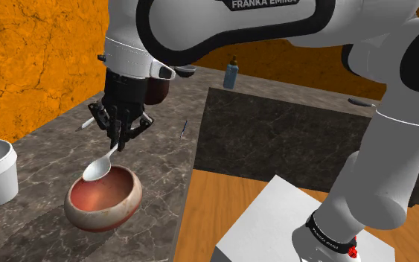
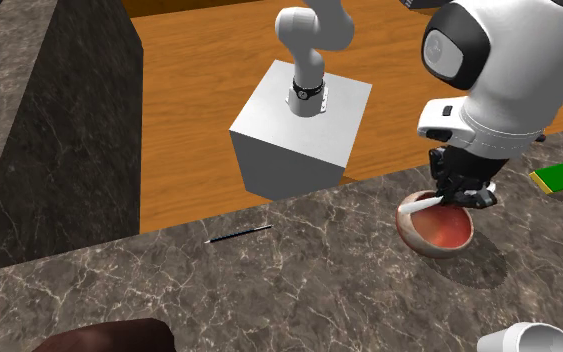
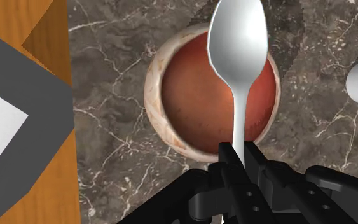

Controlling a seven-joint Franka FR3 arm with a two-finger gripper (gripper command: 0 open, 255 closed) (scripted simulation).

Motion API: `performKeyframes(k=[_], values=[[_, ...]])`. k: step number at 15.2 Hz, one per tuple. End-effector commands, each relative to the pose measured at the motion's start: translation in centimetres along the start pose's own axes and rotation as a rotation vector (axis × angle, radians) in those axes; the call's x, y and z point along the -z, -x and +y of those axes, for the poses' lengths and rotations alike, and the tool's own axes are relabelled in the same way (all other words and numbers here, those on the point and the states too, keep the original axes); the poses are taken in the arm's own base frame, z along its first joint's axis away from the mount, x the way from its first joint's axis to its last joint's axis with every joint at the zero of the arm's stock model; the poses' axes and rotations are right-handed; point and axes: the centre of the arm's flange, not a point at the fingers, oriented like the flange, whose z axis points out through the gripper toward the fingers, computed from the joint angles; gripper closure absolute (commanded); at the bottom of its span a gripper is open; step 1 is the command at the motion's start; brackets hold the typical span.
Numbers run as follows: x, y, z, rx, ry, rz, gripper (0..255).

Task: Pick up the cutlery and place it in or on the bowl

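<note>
Over the reddish bowl (image 1: 100, 216) on the marble desk (image 1: 163, 175), the claw (image 1: 117, 145) grips a white spoon (image 1: 96, 170) by its handle, spoon head above the rim.

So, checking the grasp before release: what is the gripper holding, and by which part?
The spoon, clasped by the middle of its handle, above the bowl.

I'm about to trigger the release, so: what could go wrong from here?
The end effector grips the spoon partway along its handle, so it may swing or slip. Its head seems to hang over the rim of the bowl, not the centre; dropped now, it might tip out onto the counter.
</note>
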Motion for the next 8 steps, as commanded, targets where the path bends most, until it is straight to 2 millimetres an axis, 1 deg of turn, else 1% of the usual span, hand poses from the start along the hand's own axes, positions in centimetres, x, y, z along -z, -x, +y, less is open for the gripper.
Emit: performKeyframes(k=[1, 2, 8], values=[[-0.3, 2.3, -1.3, -0.003, 0.000, 0.000, 255], [-0.4, 2.9, -1.6, -0.003, 0.000, 0.000, 255], [-3.5, 2.5, -1.2, -0.003, 0.000, 0.000, 255]])
